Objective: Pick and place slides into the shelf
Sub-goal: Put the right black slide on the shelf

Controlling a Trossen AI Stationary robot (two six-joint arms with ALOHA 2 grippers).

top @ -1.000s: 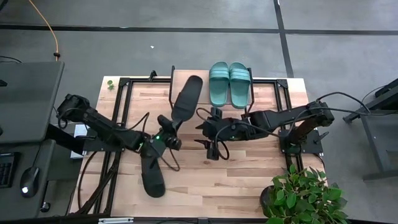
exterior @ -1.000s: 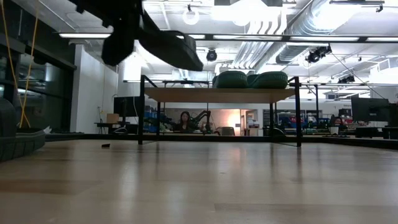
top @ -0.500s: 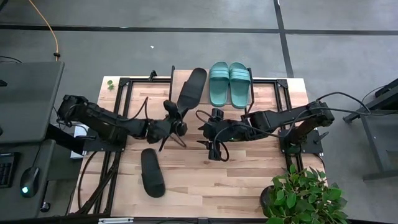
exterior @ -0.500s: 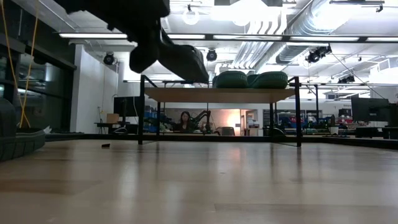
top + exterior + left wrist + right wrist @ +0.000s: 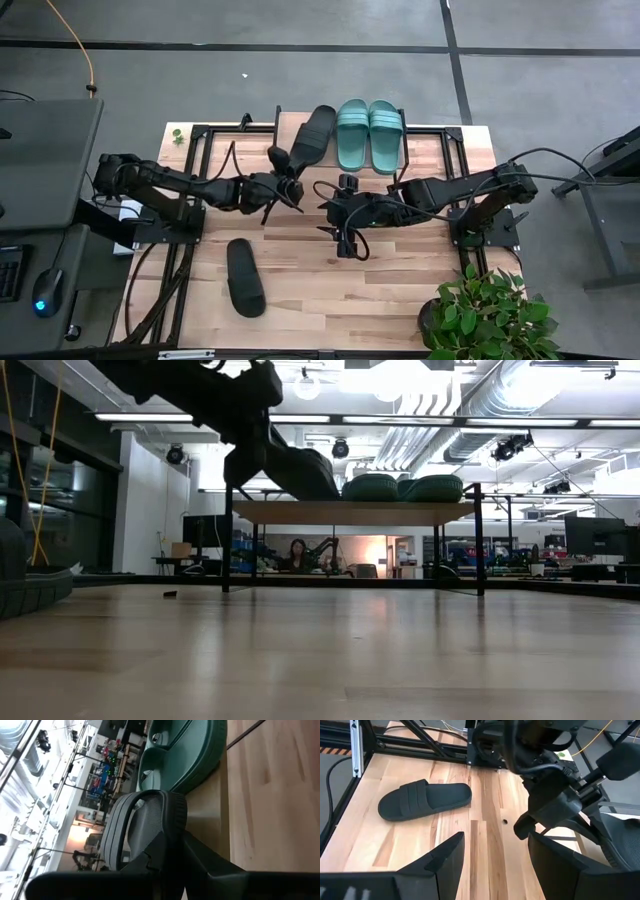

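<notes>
Beside the teal slides (image 5: 370, 135) on the shelf (image 5: 290, 128), the left gripper (image 5: 283, 172) pinches a black slide (image 5: 313, 136) by its heel; lower it level, parallel to them. Right gripper (image 5: 338, 215) waits spread, nearby.

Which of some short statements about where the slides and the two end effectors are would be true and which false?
1. Two teal-green ribbed-strap slides sit side by side on the light wooden shelf. True.
2. The left end effector holds a black slide near the shelf. True.
3. The right end effector grips the second black slide. False: its jaws are open and empty, and that slide lies flat on the wooden tabletop.
4. All four slides are on the shelf. False: only the teal pair rests there.
</notes>
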